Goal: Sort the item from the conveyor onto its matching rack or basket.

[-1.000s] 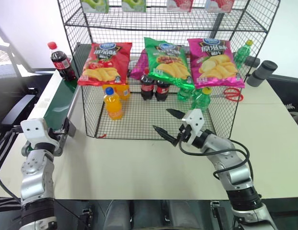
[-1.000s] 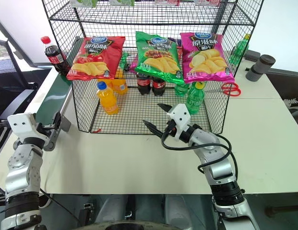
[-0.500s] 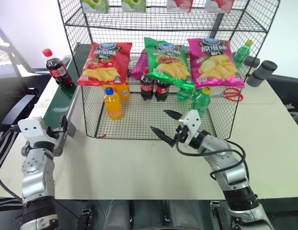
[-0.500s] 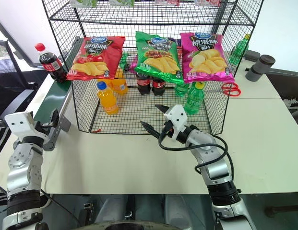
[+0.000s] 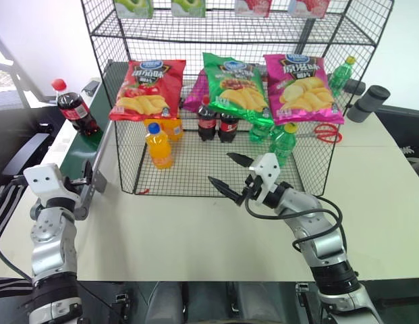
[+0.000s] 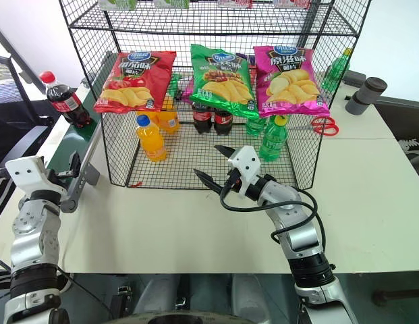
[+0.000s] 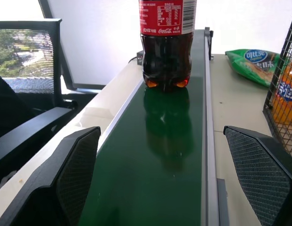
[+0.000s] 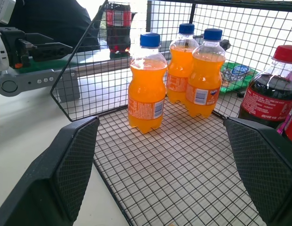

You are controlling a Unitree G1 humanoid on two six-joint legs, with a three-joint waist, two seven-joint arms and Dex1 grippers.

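Nearest, the left gripper [image 5: 84, 191] is hovering with fingers spread wide and empty at the near end of the long dark green conveyor belt [image 5: 79, 148]. The right gripper [image 5: 229, 172] is waiting wide apart and empty at the front edge of the large black wire-grid rack [image 5: 216, 165]. Farther off, toward ten o'clock, the small red-capped cola bottle [image 5: 73, 109] is standing upright on the belt.

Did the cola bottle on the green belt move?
Yes. The cola bottle has ridden along the conveyor toward the left hand, still well short of the rack's front corner.
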